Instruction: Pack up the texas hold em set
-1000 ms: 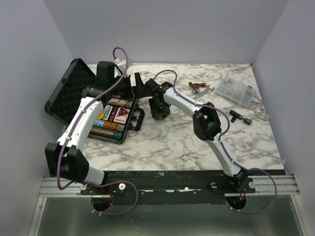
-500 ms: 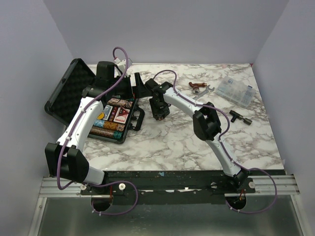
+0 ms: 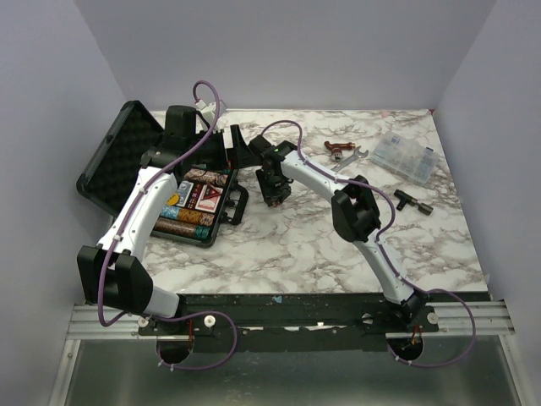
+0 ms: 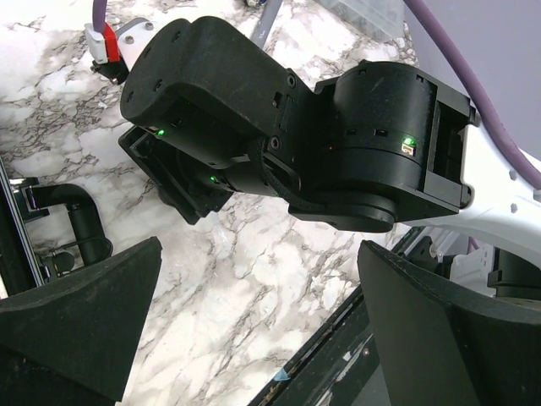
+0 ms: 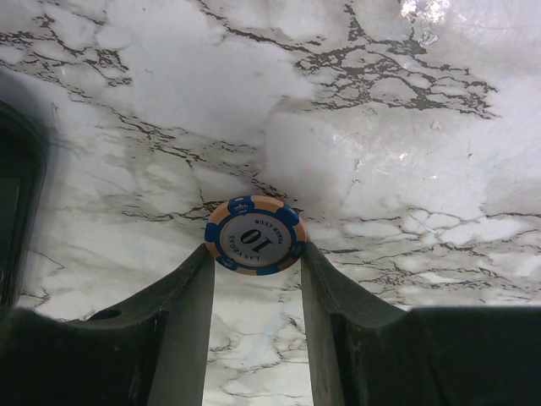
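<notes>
Chip (image 5: 254, 235), blue-and-orange, marked 10, sits pinched between right fingers (image 5: 182, 321); left fingers (image 4: 76, 313) spread wide, empty.

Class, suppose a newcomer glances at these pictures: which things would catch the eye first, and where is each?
In the right wrist view, a blue-and-orange poker chip marked 10 sits between the fingertips of the right gripper, with the marble table beneath. From above, the open black case stands out at the table's left, with rows of coloured chips inside.
</notes>
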Motion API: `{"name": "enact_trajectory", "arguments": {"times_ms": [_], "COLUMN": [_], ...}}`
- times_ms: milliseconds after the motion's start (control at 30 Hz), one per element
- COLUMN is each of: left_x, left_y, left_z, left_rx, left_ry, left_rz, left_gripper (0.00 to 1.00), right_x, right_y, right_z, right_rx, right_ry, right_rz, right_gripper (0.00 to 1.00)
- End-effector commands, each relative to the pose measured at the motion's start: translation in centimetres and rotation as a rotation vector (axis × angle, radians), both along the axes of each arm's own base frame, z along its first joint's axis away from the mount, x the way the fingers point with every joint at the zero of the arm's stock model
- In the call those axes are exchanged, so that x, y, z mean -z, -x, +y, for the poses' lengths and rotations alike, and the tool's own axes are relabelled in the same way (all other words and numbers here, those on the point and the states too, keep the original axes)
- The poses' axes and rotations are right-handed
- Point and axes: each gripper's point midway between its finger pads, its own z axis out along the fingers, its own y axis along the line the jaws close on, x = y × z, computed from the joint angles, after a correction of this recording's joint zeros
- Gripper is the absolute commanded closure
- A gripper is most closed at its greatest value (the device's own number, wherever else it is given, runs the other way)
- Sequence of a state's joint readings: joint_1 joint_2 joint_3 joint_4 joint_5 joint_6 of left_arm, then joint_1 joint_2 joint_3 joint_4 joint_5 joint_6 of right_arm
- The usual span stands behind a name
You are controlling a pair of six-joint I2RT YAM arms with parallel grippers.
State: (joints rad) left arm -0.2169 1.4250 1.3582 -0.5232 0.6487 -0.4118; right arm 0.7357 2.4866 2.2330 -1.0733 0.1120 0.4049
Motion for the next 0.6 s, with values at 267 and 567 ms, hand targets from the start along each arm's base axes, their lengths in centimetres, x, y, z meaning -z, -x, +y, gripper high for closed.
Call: {"name": "enact_trajectory", "arguments": {"times_ms": [267, 567], "left_x": [-0.4, -0.3], "left_y": [0.2, 0.2], "left_z": [-0.1, -0.1], "left_rx": [0.017, 0.017], "left_ry": [0.017, 0.016], "left_rz": [-0.014, -0.011], "left_gripper": [0.01, 0.02], "right_x": [-0.2, -1.8], "right_y": [-1.5, -0.9], "right_z": [-0.2, -0.3], "right_rx": [-0.029, -0.028], "right_ry": [0.002, -0.014], "right_rz": [-0.059, -0.054], "right_gripper": [0.99, 0.99]}}
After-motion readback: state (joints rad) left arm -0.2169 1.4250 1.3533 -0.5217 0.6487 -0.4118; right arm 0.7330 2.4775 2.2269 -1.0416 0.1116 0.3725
